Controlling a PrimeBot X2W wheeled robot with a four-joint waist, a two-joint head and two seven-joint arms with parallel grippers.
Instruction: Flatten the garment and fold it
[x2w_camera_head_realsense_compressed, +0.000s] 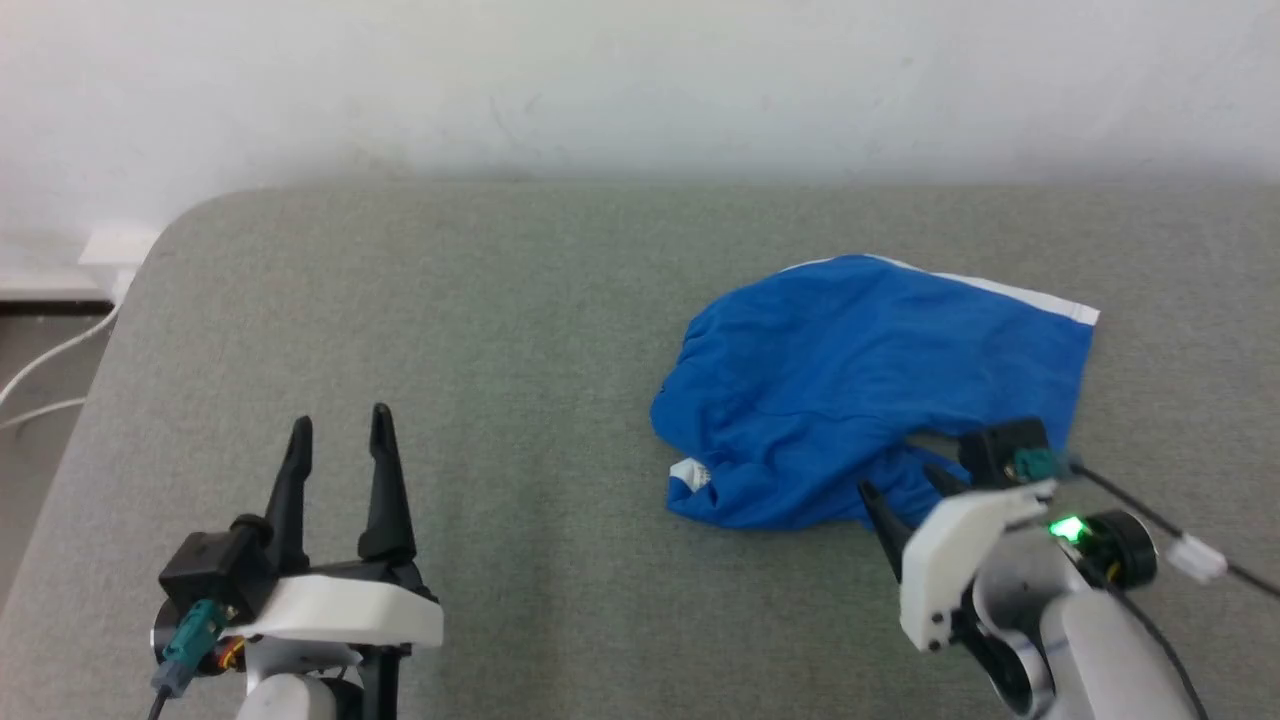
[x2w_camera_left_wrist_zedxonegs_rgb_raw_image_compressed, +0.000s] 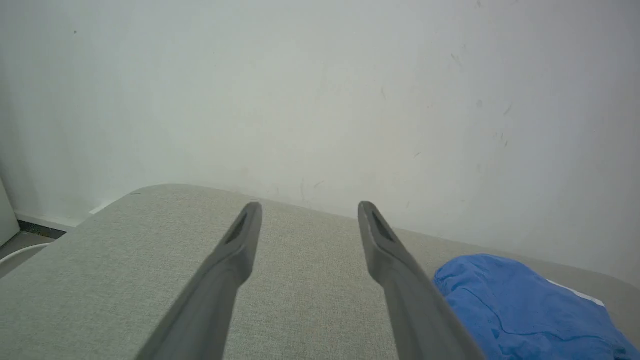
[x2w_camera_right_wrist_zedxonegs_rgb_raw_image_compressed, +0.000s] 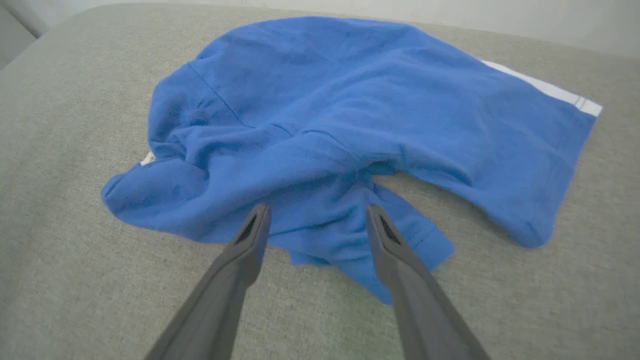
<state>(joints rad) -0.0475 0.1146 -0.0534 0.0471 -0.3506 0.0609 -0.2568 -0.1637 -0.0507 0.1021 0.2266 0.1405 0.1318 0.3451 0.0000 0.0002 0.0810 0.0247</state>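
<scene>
Your right gripper, spread, points at the crumpled garment on the table's right side. Your left gripper is spread too.

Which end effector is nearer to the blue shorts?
Right. The right end effector is at the near edge of the blue shorts; the left end effector is over the grey surface, well apart.

Crumpled royal-blue garment on the grey surface, white-banded edge

surf: grey-green cloth table, rounded far-L corner | on it: blue garment, crumpled, R half
</scene>
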